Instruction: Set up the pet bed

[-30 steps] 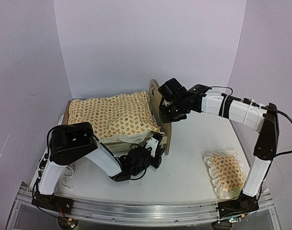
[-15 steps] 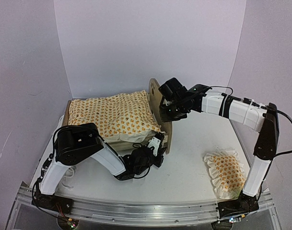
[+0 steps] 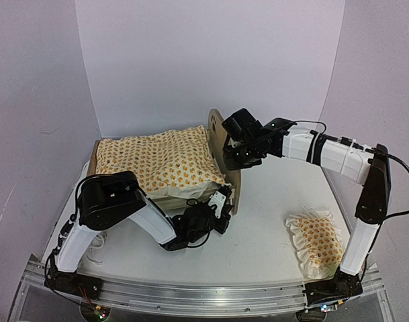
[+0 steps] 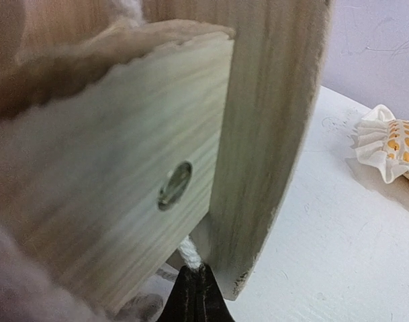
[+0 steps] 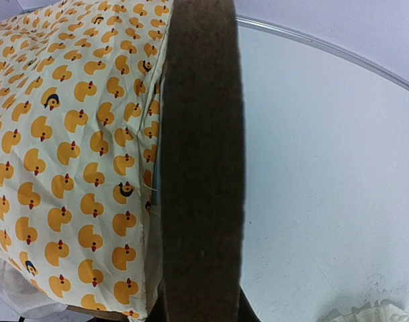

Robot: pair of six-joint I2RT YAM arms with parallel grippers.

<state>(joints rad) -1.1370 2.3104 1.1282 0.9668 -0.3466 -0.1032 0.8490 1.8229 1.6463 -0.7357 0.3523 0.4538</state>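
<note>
The pet bed (image 3: 219, 134) stands at the table's left-centre, its light-wood end board (image 4: 271, 121) upright on the right. An orange duck-patterned quilt (image 3: 157, 161) lies over it. My right gripper (image 3: 236, 159) is shut on the end board's top edge, which fills the gap between its fingers (image 5: 199, 201). My left gripper (image 3: 222, 199) sits low at the bed's front right corner. Its jaws (image 4: 194, 274) are shut, pinching a white strand (image 4: 189, 253) that comes out from under the side rail (image 4: 123, 201) next to the end board.
A small ruffled pillow (image 3: 316, 243) in the same duck print lies on the white table at the front right, also in the left wrist view (image 4: 391, 144). A loose white cord (image 3: 91, 253) lies by the left arm's base. Pale walls enclose the table.
My left gripper has closed at the bed's front corner, and its arm has shifted slightly right. The right gripper still holds the end board in the same place.
</note>
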